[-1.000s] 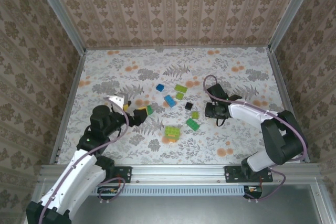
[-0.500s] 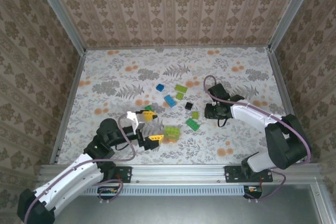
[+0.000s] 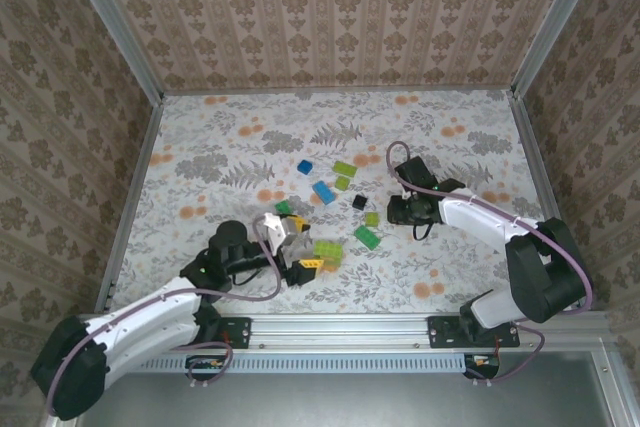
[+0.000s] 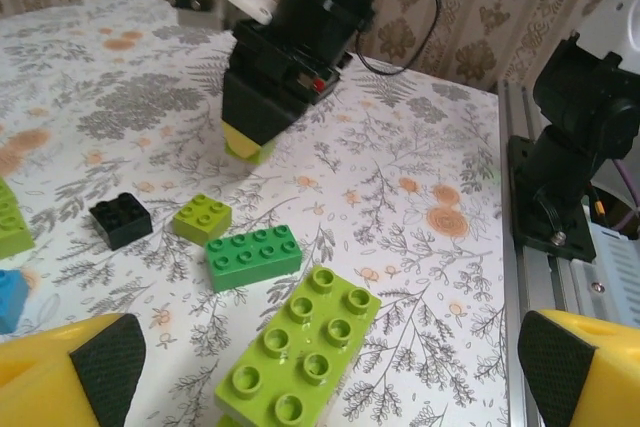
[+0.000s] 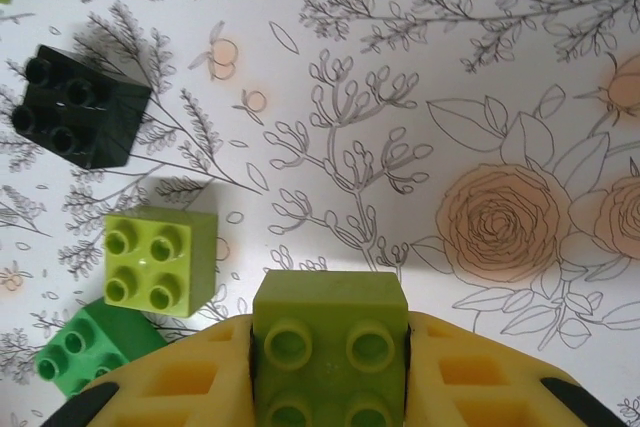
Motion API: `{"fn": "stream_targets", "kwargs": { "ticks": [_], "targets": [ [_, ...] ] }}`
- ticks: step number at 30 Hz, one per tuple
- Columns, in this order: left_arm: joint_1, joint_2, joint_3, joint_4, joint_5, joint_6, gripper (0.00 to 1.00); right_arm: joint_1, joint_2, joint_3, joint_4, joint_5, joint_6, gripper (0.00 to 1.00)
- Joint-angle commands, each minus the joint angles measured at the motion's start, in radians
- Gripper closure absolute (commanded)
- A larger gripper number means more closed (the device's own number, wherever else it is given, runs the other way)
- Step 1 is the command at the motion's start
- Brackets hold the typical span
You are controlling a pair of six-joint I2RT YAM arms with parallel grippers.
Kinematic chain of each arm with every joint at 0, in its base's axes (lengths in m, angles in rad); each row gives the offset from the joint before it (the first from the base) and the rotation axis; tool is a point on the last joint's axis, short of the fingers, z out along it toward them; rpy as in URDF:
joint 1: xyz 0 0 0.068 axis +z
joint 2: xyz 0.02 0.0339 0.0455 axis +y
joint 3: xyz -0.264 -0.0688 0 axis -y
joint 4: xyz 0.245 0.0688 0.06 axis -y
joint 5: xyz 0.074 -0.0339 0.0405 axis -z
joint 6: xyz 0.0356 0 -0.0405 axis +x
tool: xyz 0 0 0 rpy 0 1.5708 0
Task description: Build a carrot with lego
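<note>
Light green brick (image 5: pixel 328 332) clamped in my right gripper (image 3: pixel 400 210), centre-right | left gripper (image 4: pixel 330 357) wide, flanking big lime brick (image 4: pixel 312 327), lower centre | carrot hardly begun, I judge; other lego (image 3: pixel 322 191) loose mid-frame

I find nothing I can read: no words, numbers, labels or brand marks on any surface. The studs of the light green brick (image 5: pixel 328 312) clamped in my right gripper (image 5: pixel 330 337) carry no lettering that I can make out.
</note>
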State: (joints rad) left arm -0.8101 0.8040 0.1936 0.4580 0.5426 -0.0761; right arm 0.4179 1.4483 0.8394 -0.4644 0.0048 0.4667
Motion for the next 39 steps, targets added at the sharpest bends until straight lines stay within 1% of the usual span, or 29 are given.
{"fn": "stream_targets", "kwargs": {
  "ticks": [1,3,9,11,13,17,20,25,29,36,39],
  "targets": [
    [-0.029,0.035,-0.016,0.094,0.002,0.046,0.0,0.007,0.016,0.029,-0.037,-0.012,-0.02,0.69],
    [-0.049,0.066,-0.014,0.105,-0.009,0.065,0.0,0.007,0.018,0.032,-0.041,-0.016,-0.021,0.69],
    [-0.099,0.223,-0.017,0.178,-0.068,0.137,0.0,0.007,0.008,0.044,-0.068,-0.019,-0.027,0.69],
    [-0.121,0.233,-0.029,0.184,-0.14,0.169,0.0,0.007,0.001,0.047,-0.096,-0.019,-0.029,0.69],
    [-0.125,0.221,-0.041,0.207,-0.136,0.181,0.0,0.007,-0.009,0.05,-0.113,-0.018,-0.03,0.69],
    [-0.127,0.161,-0.052,0.194,-0.153,0.207,0.0,0.011,-0.023,0.058,-0.14,-0.013,-0.028,0.7],
    [-0.131,0.168,-0.048,0.197,-0.147,0.226,0.0,0.018,-0.032,0.062,-0.155,-0.008,-0.021,0.7],
    [-0.131,0.295,-0.013,0.229,-0.131,0.276,0.0,0.029,-0.028,0.071,-0.168,0.0,-0.008,0.7],
    [-0.124,0.357,-0.007,0.276,-0.127,0.294,0.0,0.048,-0.011,0.091,-0.185,0.014,-0.002,0.7],
    [-0.057,0.384,-0.016,0.351,-0.021,0.29,0.02,0.086,0.013,0.136,-0.216,0.035,0.012,0.7],
    [-0.029,0.445,0.0,0.383,0.026,0.297,0.08,0.099,0.02,0.15,-0.219,0.034,0.021,0.71]
  ]
}}
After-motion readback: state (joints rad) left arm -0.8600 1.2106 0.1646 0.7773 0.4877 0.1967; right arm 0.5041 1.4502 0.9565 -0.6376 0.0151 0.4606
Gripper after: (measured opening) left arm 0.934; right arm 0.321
